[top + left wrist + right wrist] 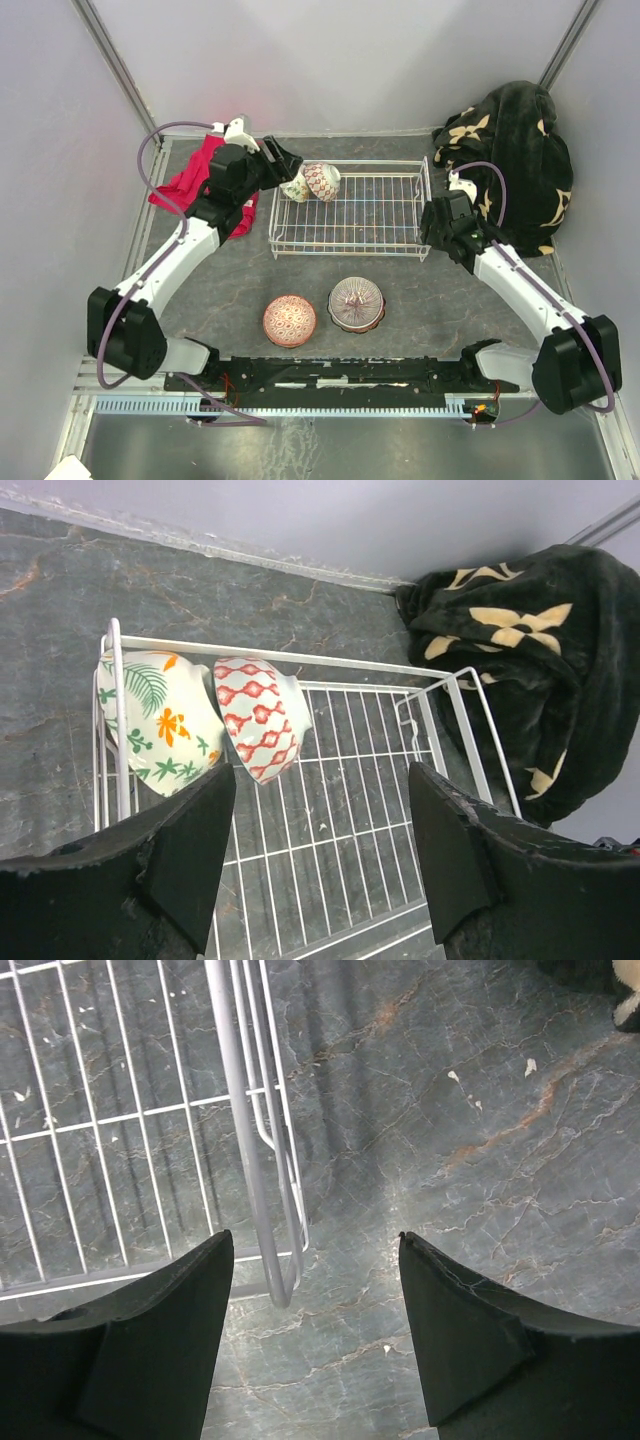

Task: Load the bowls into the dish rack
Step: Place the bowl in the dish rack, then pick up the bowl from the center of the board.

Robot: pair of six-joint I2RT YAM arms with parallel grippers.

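Over the rack (345, 252), your left hand (320, 850) hangs open above two tipped bowls (160, 730) (260, 720) in its far-left corner; your right hand (315, 1340), also open, straddles its right rim. Two more bowls (290, 321) (356, 303) sit nearby.

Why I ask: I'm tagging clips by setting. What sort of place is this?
Probably a lab robot cell, not a kitchen: bare pale walls box in a dark stone-look table, robot arms are bolted at its near edge, and a rack sits on it.
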